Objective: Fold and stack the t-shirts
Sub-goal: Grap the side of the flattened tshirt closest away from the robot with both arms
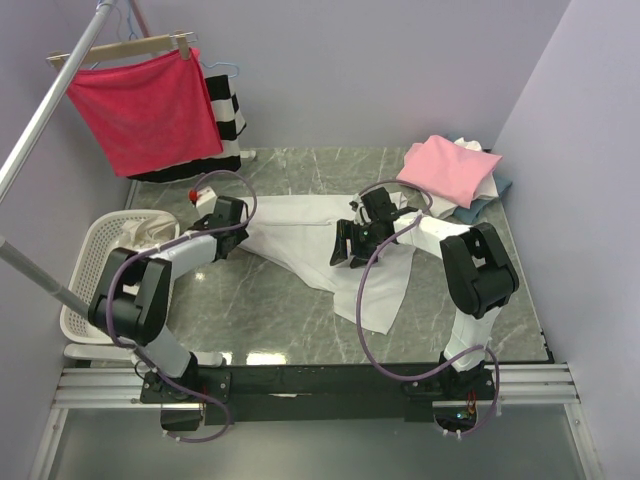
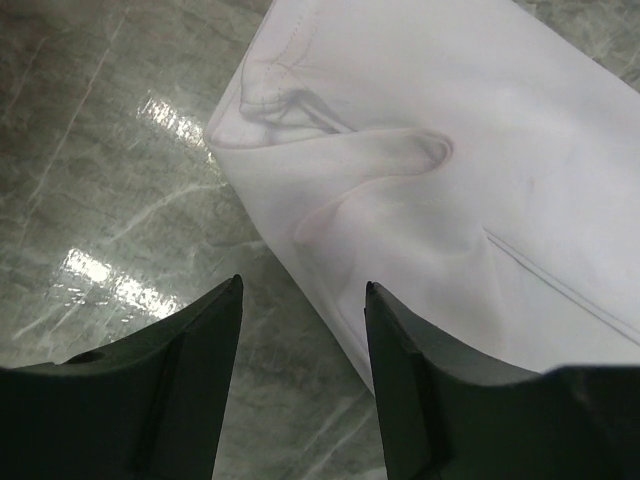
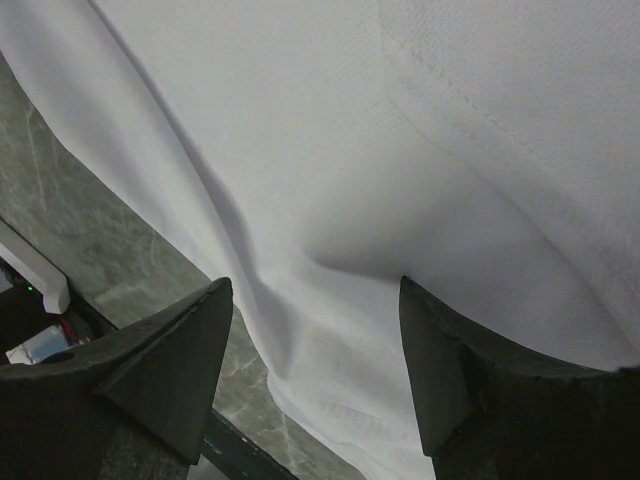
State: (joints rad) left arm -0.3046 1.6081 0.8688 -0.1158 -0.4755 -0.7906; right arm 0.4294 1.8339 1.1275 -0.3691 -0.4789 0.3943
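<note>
A white t-shirt [image 1: 295, 235], plain and finely textured, is spread on the grey marbled surface [image 1: 260, 300]. It lies between the two claws and reaches under both. In the left wrist view a soft raised fold and a curled, stitched hem are seen just ahead of the left claw [image 2: 303, 283], and a straight seam runs off on its right-finger side. The left claw is closing, its jaws about half open, with the shirt's edge crossing the gap below them and no cloth gripped. The right claw [image 3: 315, 281] is released and is spread over white cloth that fills nearly everything ahead of it. A stitched seam is seen ahead of it and to its right.

Whether the tips of either claw touch the cloth cannot be told. The shirt's neck cannot be made out, and part of the cloth is covered by the right arm in the top view, so which end points where cannot be told. Its long axis is laid from the left claw across to the right claw, and a further flap extends from the right claw toward the arm bases.

Beyond the right claw and to its right, well apart, a pink t-shirt [image 1: 450, 168] is piled on a white one [image 1: 470, 147] and a blue-grey one [image 1: 487, 203], both mostly hidden.
</note>
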